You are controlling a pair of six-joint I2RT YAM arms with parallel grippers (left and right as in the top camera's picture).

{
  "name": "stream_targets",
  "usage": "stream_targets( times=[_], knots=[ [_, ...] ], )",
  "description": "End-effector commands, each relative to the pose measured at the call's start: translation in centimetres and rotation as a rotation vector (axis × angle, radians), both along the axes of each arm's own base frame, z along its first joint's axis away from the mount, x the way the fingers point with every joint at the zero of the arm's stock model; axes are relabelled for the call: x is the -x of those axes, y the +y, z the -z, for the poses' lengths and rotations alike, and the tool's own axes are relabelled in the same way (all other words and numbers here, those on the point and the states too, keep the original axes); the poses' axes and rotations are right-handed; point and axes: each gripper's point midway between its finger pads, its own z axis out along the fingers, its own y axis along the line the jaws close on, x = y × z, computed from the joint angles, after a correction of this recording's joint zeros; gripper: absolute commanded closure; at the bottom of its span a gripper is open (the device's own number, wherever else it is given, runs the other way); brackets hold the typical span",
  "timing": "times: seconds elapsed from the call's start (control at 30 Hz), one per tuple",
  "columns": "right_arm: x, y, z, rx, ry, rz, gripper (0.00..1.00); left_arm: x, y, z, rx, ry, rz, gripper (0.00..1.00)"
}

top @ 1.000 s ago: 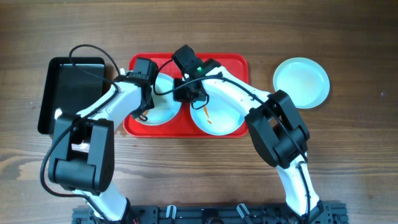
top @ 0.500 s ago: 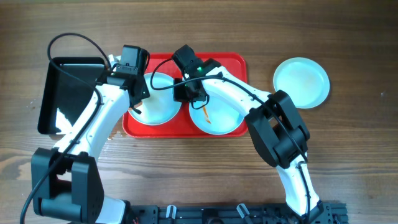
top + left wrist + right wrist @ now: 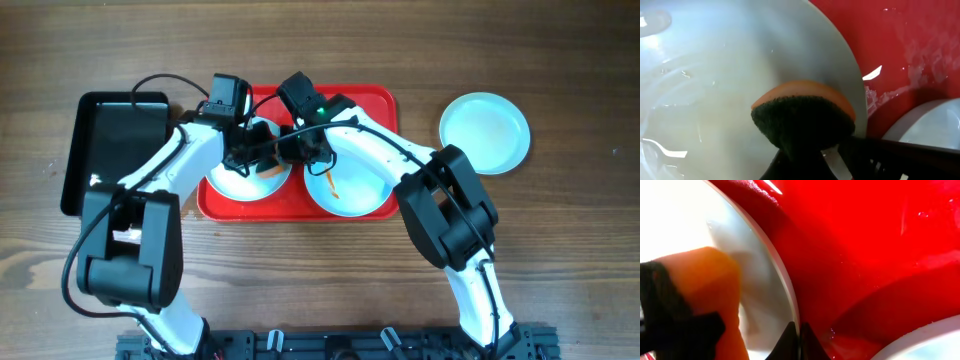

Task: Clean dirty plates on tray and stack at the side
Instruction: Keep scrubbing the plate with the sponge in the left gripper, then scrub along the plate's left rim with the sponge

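Note:
Two pale plates lie on the red tray (image 3: pixel 375 100). My right gripper (image 3: pixel 293 156) is shut on the right rim of the left plate (image 3: pixel 232 176); in the right wrist view the rim (image 3: pixel 785 280) runs down between the closed fingertips of that gripper (image 3: pixel 799 336). My left gripper (image 3: pixel 256 158) is shut on an orange sponge (image 3: pixel 805 117) with a dark scouring face, pressed on this plate (image 3: pixel 715 75) near that rim. The right plate (image 3: pixel 355 185) carries an orange smear. A third plate (image 3: pixel 485 132) sits on the table, right of the tray.
A black rectangular bin (image 3: pixel 110 150) stands left of the tray. The two arms meet closely over the left plate. Bare wooden table (image 3: pixel 570 250) surrounds the tray.
My left gripper stayed over the plate's left side, then came onto the plate's right part with the sponge. The right gripper has kept its hold on the rim.

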Motion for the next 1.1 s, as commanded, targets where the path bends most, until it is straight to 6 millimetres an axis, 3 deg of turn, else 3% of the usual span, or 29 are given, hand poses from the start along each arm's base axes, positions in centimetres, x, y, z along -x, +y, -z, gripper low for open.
stream_targets(
  times=[0.0,0.17,0.27,0.37,0.5,0.67,0.9,1.03,1.07],
  knots=[
    [-0.4,-0.5,-0.1,0.011,-0.017,0.009,0.95,-1.0,0.6,0.8,-0.032,-0.018,-0.012,0.96],
    [-0.4,-0.5,-0.1,0.011,-0.017,0.008,0.96,-1.1,0.8,2.4,-0.047,0.000,-0.015,0.96],
    [-0.4,-0.5,-0.1,0.012,-0.017,0.007,0.96,-1.2,4.1,3.0,-0.231,-0.006,-0.070,0.96],
    [-0.4,-0.5,-0.1,0.011,-0.018,0.007,0.96,0.3,8.2,3.1,-0.462,0.039,-0.113,0.96],
    [-0.4,-0.5,-0.1,0.012,-0.017,0.007,0.96,1.8,11.8,2.4,-0.667,0.081,-0.136,0.96],
    [-0.3,-0.6,-0.1,0.013,-0.015,0.007,0.96,3.4,13.8,1.6,-0.791,0.134,-0.129,0.96],
    [-0.3,-0.5,-0.1,0.013,-0.016,0.007,0.96,3.0,12.8,-2.9,-0.729,0.061,-0.146,0.96],
    [-0.4,-0.5,-0.1,0.012,-0.017,0.007,0.96,2.3,9.5,-3.7,-0.521,0.012,-0.130,0.96],
    [-0.4,-0.5,-0.1,0.012,-0.017,0.007,0.96,2.1,7.7,-3.3,-0.421,0.016,-0.107,0.96]
  ],
)
